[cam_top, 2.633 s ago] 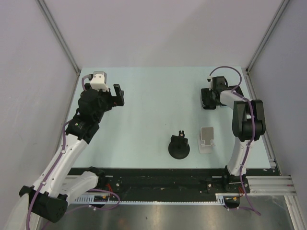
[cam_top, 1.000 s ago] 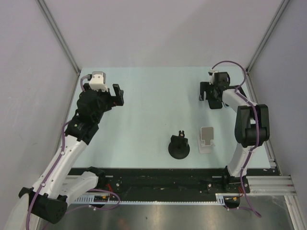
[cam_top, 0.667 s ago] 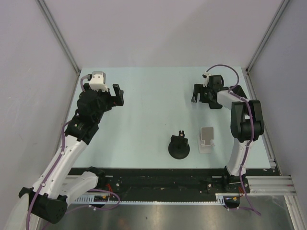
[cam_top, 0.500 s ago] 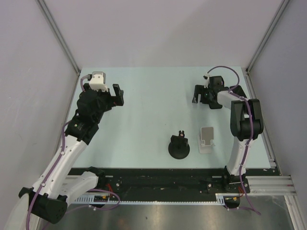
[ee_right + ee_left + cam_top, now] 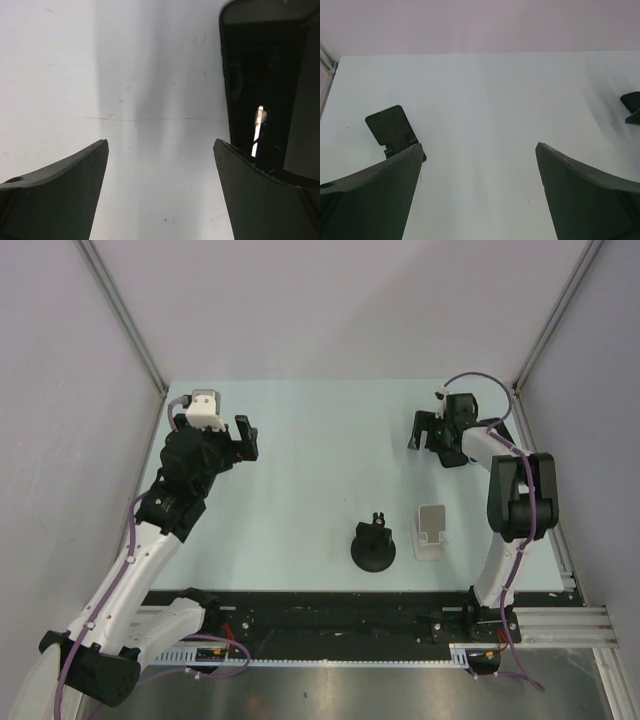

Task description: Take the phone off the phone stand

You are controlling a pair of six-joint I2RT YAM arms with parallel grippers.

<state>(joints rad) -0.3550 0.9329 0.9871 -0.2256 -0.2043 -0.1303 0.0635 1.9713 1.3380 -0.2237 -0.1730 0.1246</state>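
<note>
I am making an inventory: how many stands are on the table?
2. A black round-based stand sits near the front middle; a pale grey stand is just right of it, apart. None seems hidden.

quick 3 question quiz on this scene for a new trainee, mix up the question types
1. True or false: the phone stand holds the phone.
2. Multiple choice: the right end effector is A) shut on the phone, B) open and holding nothing, C) shut on nothing.
3. Short answer: what is the phone lying on?

Key: 1 false, the stand is empty. 2 B. 3 the table.
</note>
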